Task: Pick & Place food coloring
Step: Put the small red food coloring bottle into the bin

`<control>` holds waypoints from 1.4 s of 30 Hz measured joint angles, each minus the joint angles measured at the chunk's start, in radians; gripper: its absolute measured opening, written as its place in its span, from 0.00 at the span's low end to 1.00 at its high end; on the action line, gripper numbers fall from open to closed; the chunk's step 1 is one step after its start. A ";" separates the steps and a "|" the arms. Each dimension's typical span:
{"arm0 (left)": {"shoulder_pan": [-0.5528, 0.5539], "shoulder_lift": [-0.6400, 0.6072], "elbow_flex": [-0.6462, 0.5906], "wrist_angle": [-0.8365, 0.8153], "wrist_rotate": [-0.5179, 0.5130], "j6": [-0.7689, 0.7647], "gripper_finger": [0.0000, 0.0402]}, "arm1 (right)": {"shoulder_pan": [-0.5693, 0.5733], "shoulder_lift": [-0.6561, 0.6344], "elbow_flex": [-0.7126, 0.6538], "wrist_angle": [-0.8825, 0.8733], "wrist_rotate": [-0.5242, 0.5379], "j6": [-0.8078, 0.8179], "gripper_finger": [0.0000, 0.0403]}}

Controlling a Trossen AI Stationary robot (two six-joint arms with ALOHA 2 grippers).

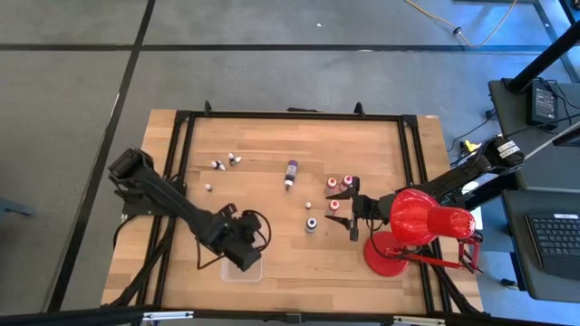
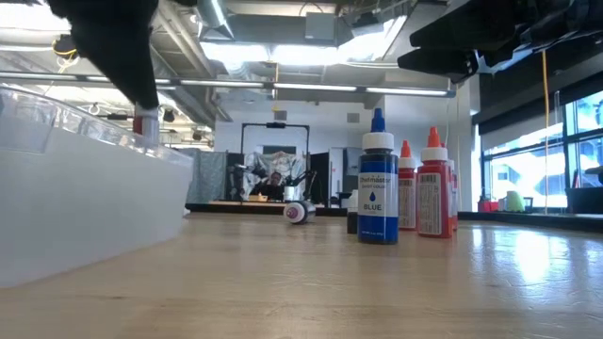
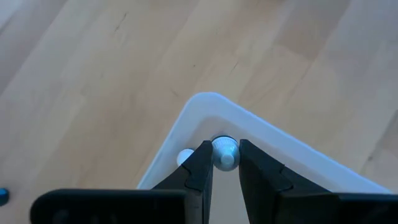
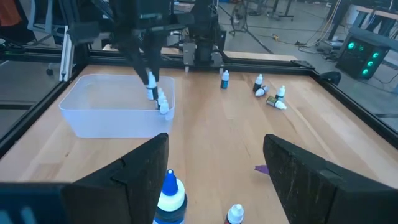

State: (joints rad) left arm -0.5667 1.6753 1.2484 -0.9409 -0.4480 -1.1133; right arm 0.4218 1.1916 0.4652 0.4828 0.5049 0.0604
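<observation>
- Clear tray (image 2: 85, 202) sits nearest the low camera, at 6 o'clock on the counter (image 1: 272, 240).
- Left gripper (image 3: 224, 163) hangs over one tray corner, jaws clenched on a white-capped bottle (image 3: 224, 152); another white bottle (image 3: 185, 157) lies in the tray beside it.
- Right gripper (image 1: 352, 207) waits at 3 o'clock, jaws released, with a blue-capped bottle (image 4: 169, 198) and red-capped bottles (image 1: 339, 184) nearby.
- Other food coloring bottles (image 1: 225, 163) lie at 11 o'clock; a longer purple bottle (image 1: 290, 173) lies near the centre.
- Red lamp (image 1: 421, 226) stands at 4 o'clock.
</observation>
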 joint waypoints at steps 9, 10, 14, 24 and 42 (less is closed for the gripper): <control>0.012 0.076 0.000 0.003 0.000 -0.002 0.15 | 0.000 0.000 0.000 0.000 0.000 0.010 0.66; 0.012 0.081 0.000 0.004 0.000 -0.007 0.16 | 0.000 0.000 0.000 0.000 0.000 0.010 0.66; 0.020 0.110 0.000 0.004 0.001 -0.027 0.15 | 0.000 0.000 0.000 0.002 0.000 0.010 0.66; 0.051 0.180 0.000 0.006 0.010 -0.027 0.16 | 0.000 0.000 0.000 0.003 0.000 0.010 0.66; 0.060 0.194 0.000 0.030 0.015 -0.026 0.19 | 0.000 0.000 0.000 0.003 0.000 0.007 0.66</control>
State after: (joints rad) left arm -0.5064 1.8690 1.2484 -0.9111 -0.4332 -1.1397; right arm 0.4217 1.1917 0.4652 0.4860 0.5051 0.0669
